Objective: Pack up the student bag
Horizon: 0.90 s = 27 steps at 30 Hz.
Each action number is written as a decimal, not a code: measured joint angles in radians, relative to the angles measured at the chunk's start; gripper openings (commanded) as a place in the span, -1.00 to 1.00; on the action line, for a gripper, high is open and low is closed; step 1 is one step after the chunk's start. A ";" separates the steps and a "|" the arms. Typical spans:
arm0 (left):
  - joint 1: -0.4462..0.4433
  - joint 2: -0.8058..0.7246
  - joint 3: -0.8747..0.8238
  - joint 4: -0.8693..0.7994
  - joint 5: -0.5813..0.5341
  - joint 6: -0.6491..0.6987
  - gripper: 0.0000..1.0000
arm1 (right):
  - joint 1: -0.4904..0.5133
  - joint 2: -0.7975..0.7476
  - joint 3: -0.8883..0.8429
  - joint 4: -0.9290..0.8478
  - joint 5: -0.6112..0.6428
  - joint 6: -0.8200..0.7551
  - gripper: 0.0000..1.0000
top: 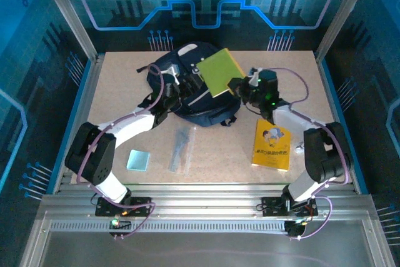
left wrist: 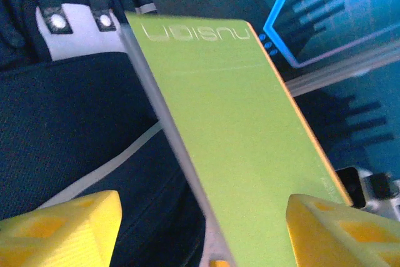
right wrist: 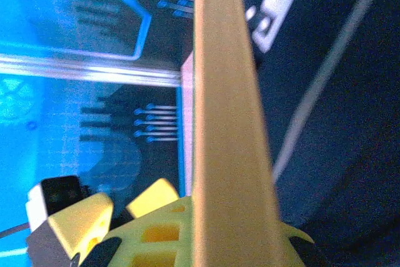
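Item count:

- Bags: one. The student bag [top: 206, 114] lies far centre.
- Books: two. One green book [top: 220, 72] is over the bag's right side. One yellow book [top: 272, 145] lies flat, near right.
- Flat squares: one light-blue square [top: 138, 159], near left.
- Long items: one long grey item [top: 180, 148], near centre; its kind cannot be told.
- Robot arms: two, the left arm [top: 119, 132] and the right arm [top: 303, 123].
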<state>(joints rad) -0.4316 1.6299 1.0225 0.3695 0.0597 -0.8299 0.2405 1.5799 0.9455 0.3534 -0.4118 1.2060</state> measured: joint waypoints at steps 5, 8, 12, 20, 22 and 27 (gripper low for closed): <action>-0.008 0.110 0.192 -0.220 0.047 0.211 0.42 | -0.136 -0.105 -0.021 -0.201 -0.018 -0.158 -1.00; -0.026 0.200 0.333 -0.369 0.047 0.345 0.40 | -0.212 -0.168 -0.022 -0.323 -0.026 -0.247 -1.00; -0.063 0.333 0.524 -0.555 0.042 0.509 0.32 | -0.291 -0.249 -0.026 -0.447 -0.032 -0.339 -1.00; -0.095 0.557 0.775 -0.809 -0.004 0.714 0.44 | -0.377 -0.362 -0.058 -0.555 -0.043 -0.421 -1.00; -0.097 0.587 0.792 -0.848 -0.012 0.740 0.50 | -0.388 -0.373 -0.074 -0.557 -0.047 -0.426 -1.00; -0.102 0.652 0.858 -0.937 -0.051 0.783 0.53 | -0.399 -0.369 -0.112 -0.563 -0.064 -0.423 -1.00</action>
<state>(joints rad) -0.5339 2.2822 1.8805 -0.5678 0.0090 -0.0467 -0.1585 1.2106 0.8333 -0.2096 -0.4759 0.7826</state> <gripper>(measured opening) 0.771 0.092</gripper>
